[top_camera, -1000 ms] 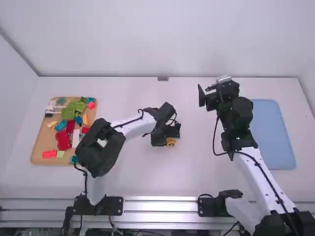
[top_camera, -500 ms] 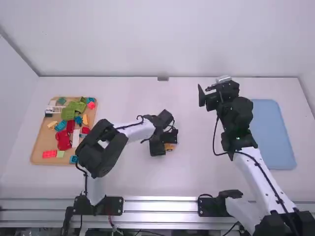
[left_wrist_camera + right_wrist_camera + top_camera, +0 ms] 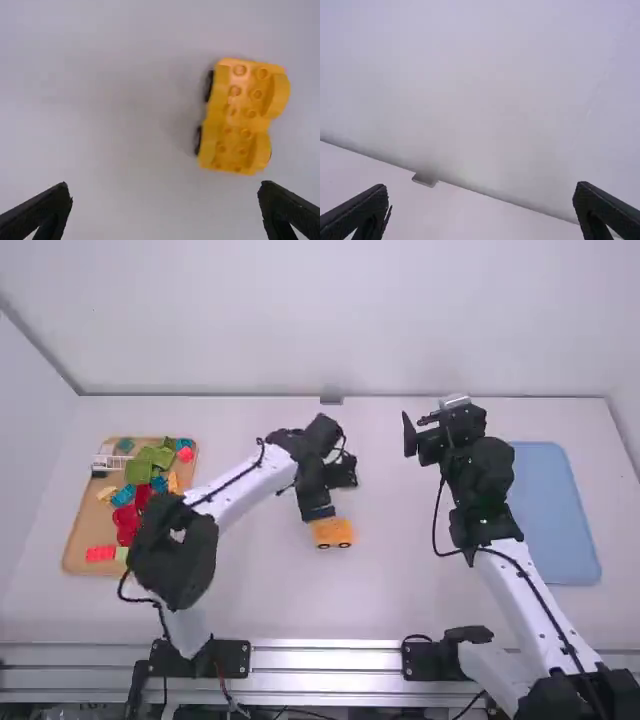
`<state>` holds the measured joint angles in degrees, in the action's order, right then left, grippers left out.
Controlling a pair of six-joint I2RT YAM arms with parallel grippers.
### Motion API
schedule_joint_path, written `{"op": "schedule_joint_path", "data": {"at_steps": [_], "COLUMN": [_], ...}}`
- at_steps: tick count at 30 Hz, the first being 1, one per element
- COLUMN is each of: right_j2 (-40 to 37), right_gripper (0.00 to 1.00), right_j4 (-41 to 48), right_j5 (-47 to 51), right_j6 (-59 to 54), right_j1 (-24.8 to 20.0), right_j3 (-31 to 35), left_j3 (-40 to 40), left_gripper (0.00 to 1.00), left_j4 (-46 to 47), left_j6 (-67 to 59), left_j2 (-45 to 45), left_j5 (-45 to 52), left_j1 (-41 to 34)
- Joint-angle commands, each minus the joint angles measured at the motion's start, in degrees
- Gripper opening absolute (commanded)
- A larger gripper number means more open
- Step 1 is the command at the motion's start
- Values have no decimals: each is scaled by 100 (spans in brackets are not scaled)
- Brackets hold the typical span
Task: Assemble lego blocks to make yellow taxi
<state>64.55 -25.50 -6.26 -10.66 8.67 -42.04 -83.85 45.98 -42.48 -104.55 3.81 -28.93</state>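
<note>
car base (image 3: 332, 533) sits on the table (image 3: 400, 590), about five o'clock from the nearer left gripper (image 3: 165, 187), its fingers wide apart like the farther right gripper's (image 3: 481, 186); long axis, i think, runs nine to three.

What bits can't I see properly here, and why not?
- High view: the wooden tray's bottom right corner, hidden behind the left arm.
- High view: part of the right arm, cut off by the bottom edge.
- Left wrist view: the yellow car's underside, hidden by its top.
</note>
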Motion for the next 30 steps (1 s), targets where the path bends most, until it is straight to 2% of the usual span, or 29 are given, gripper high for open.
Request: {"op": "schedule_joint_path", "data": {"at_steps": [1,9,15,20,24,30], "right_j2": [24,24,24,24,24,24], "right_gripper": [98,98,98,98,98,98], "right_j4": [-20,-125,-146,-151,-168,-249], "right_j5": [7,7,4,7,9,7], "right_j6": [9,9,11,11,13,11], "right_j1": [28,35,33,33,33,33], "right_j3": [-225,-225,-225,-225,-225,-225], "left_j3": [-144,-164,-164,-164,-160,-157], "left_gripper": [99,99,99,99,99,99], "left_j4": [-2,-538,-896,-525,-2,304], "left_j6": [374,1858,3226,5047,5600,5648], "left_j2": [400,953,986,984,984,984], "left_j5": [-17,-199,-466,-656,-654,-319], "left_j1": [479,2260,3648,4736,5281,5681]}}
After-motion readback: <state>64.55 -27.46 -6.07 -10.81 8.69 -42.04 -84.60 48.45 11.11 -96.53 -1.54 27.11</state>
